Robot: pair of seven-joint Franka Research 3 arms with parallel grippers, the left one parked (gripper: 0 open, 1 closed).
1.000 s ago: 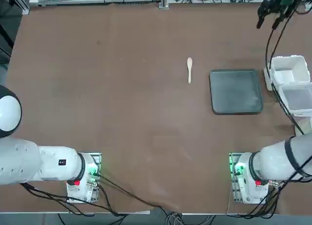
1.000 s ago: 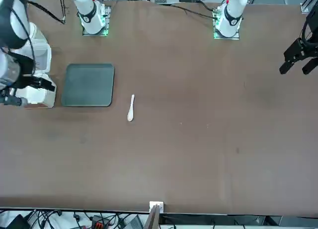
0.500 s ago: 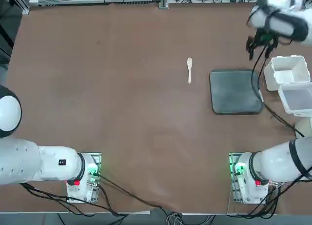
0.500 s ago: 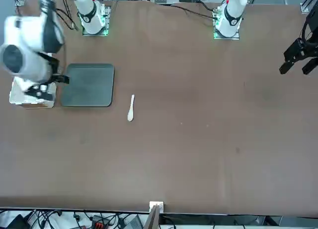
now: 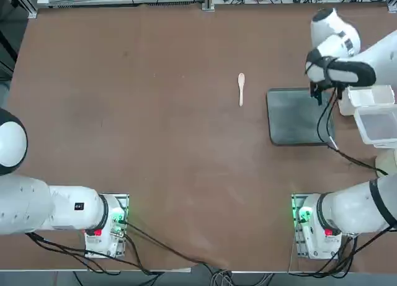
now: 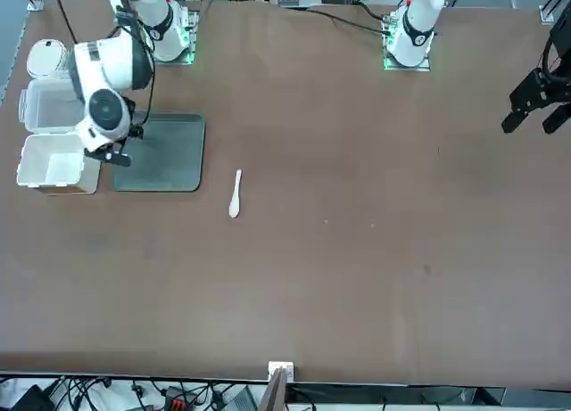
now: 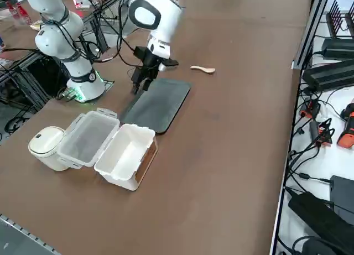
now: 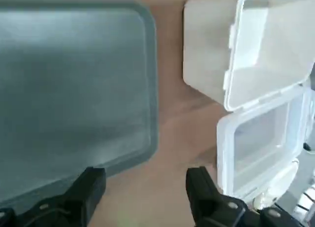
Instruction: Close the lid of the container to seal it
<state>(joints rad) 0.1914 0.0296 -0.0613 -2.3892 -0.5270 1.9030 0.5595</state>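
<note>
The right gripper [image 8: 146,180] is now above the grey tray [image 8: 78,84]. In the front view, it uncovers the container [image 6: 55,161] and lid [image 6: 53,106].

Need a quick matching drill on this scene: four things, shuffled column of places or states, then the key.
Things
1. claw
2. lid
3. container
4. spoon

Places or states
A. hinged to the box and folded back
B. lying alone on the brown tabletop, away from the box
C. open, over the grey tray's area
D. uncovered, its inside showing

Pairs
1-C
2-A
3-D
4-B
</note>
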